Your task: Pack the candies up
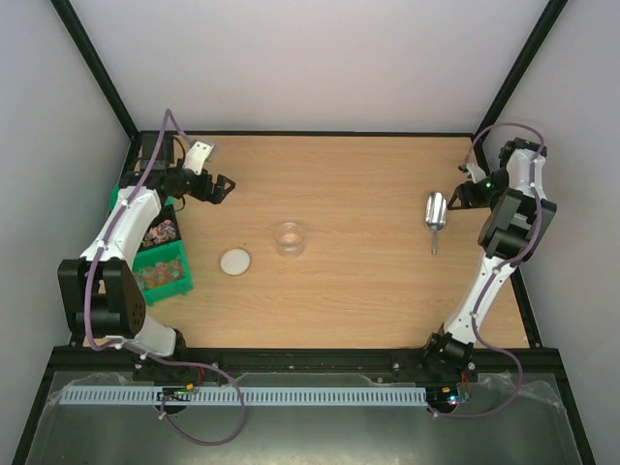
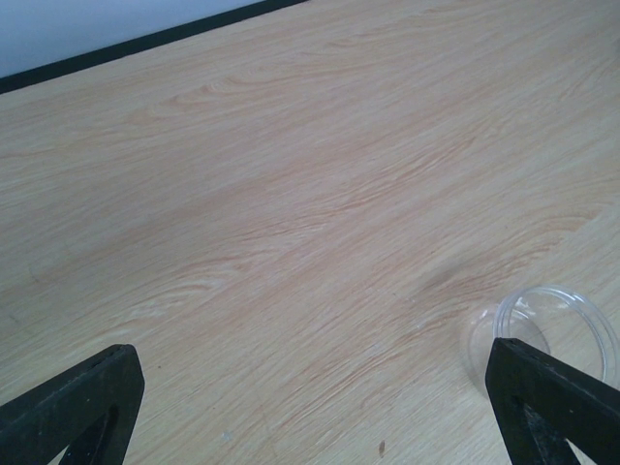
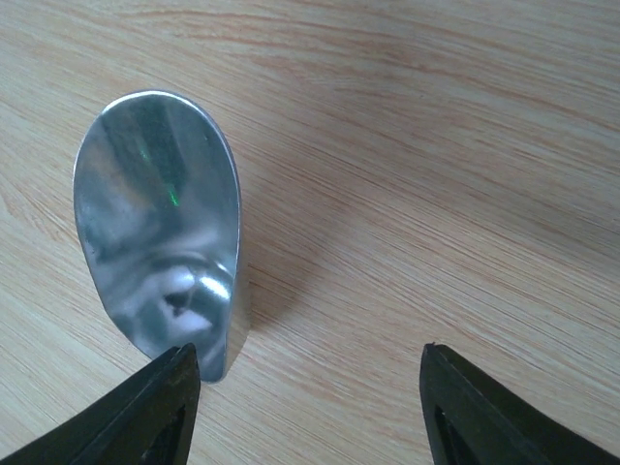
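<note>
The candies (image 1: 162, 272) are small mixed-colour sweets lying in green bins (image 1: 184, 283) at the table's left edge, partly hidden under the left arm. A clear jar (image 1: 289, 238) stands upright mid-table, and its rim (image 2: 554, 318) shows in the left wrist view. My left gripper (image 1: 219, 187) hovers up and left of the jar, open and empty (image 2: 310, 412). A shiny metal scoop (image 1: 436, 211) lies at the right, bowl up in the right wrist view (image 3: 160, 228). My right gripper (image 1: 461, 195) is just right of the scoop, jaws apart over bare wood (image 3: 305, 392), its left fingertip (image 3: 160, 402) at the bowl's edge.
A round whitish lid (image 1: 234, 261) lies flat left of the jar, near the bins. Black frame rails border the table's back and sides, with white walls behind. A white plate (image 1: 200, 155) sticks up by the left arm's wrist.
</note>
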Robot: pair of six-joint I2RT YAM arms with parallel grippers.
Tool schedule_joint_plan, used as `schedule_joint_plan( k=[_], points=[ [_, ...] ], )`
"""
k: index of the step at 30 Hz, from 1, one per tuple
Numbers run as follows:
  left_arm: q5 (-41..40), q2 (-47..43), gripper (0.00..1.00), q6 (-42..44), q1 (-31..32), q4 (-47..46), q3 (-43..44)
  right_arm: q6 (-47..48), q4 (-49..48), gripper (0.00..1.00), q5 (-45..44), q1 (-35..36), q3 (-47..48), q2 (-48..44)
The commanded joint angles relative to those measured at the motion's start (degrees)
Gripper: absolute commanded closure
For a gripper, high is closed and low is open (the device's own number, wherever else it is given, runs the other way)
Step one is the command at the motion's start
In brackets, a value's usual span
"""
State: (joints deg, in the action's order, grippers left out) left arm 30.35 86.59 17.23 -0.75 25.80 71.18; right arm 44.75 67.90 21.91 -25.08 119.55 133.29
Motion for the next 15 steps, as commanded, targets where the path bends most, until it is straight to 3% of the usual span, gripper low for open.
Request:
schedule_joint_plan(
  k=[1, 15],
  points=[
    [2.53, 1.16, 0.0, 1.8, 0.47, 1.8, 0.89, 1.19, 5.55, 0.4, 0.29, 1.58, 2.57, 1.99],
    [-2.07, 2.17, 0.01, 0.51, 2.3, 0.53, 0.63, -3.45, 4.76, 0.64, 3.27, 3.9, 3.06, 5.28]
  ],
)
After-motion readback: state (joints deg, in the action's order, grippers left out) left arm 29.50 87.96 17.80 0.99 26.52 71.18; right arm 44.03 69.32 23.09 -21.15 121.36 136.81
